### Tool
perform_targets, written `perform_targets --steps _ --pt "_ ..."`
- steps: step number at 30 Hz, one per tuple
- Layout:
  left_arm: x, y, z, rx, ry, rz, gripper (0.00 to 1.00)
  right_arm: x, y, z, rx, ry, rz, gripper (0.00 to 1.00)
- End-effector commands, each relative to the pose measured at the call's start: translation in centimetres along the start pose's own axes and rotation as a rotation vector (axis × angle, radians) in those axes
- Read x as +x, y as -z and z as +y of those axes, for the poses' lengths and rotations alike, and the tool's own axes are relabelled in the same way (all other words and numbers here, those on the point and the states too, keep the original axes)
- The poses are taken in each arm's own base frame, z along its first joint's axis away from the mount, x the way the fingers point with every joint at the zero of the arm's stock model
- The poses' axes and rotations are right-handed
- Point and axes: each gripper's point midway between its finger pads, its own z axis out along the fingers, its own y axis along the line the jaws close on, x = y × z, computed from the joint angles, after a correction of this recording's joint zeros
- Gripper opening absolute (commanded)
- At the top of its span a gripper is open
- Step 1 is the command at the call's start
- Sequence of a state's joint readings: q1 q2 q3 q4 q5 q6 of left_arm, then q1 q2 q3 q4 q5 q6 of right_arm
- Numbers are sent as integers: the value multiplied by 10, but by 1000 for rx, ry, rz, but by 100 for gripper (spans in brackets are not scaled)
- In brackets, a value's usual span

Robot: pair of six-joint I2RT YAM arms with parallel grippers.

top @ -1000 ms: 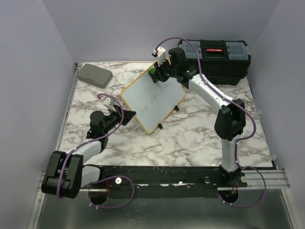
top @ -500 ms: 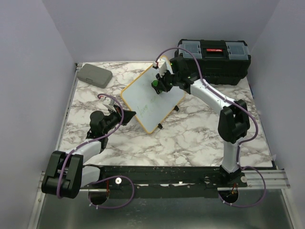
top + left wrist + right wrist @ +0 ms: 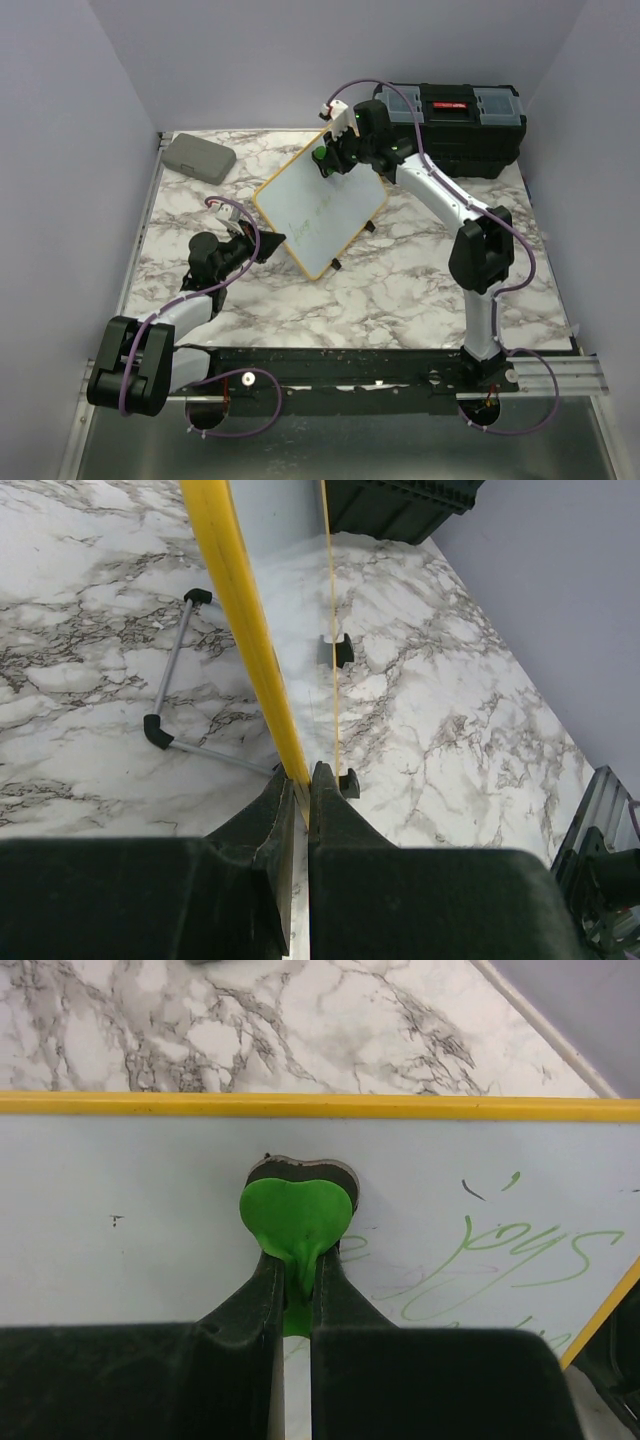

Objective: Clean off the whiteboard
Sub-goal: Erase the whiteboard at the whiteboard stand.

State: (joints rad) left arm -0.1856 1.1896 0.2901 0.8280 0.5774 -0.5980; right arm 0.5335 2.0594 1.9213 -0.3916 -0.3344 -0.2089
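Observation:
The whiteboard [image 3: 320, 212], white with a yellow frame and faint green writing, stands tilted mid-table. My left gripper [image 3: 270, 241] is shut on its near-left frame edge [image 3: 262, 655]; the wrist view shows the jaws [image 3: 303, 780] pinching the yellow rim. My right gripper [image 3: 325, 160] is shut on a green heart-shaped eraser [image 3: 296, 1216], its dark pad pressed on the board face [image 3: 130, 1260] near the top edge. Green handwriting [image 3: 500, 1250] lies in front of the eraser.
A black toolbox [image 3: 455, 125] stands at the back right, close behind the right arm. A flat grey case [image 3: 198, 157] lies at the back left. The board's wire stand [image 3: 170, 695] and black feet [image 3: 343, 650] rest on the marble table [image 3: 400, 290].
My right gripper slid the eraser down the board toward its middle, then back up to the top-left corner area. The left gripper and the board stayed still.

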Motion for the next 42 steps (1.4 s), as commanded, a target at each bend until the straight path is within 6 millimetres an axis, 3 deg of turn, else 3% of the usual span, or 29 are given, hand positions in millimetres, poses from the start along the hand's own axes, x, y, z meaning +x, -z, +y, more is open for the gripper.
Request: perform_targets --steps 1,7,10,13,24,29,34,39,42 --pt "0 -3 -20 104 -90 25 0 14 -8 21 -114 -25 29 1" --pt "-2 -3 -15 74 -70 9 1 14 15 28 -100 -16 1 1" --pt "-8 -5 -15 62 -54 -16 22 6 28 33 -105 -14 -20 1" --pt "-16 -6 -14 47 -35 -51 35 -1 38 36 -105 -14 -42 1" --pt "-46 -9 -9 7 75 -227 53 -13 57 42 -107 -19 -92 1" --pt "-61 -14 -12 52 180 -321 52 -15 64 38 -105 -40 -111 1" --pt "-60 -21 -8 85 281 -346 49 -17 72 35 -102 -47 -128 1" --pt "-58 -23 -7 101 298 -348 36 -16 76 30 -89 -51 -134 1" --pt "-53 -24 -7 99 281 -325 15 -15 78 28 -86 -56 -136 1"
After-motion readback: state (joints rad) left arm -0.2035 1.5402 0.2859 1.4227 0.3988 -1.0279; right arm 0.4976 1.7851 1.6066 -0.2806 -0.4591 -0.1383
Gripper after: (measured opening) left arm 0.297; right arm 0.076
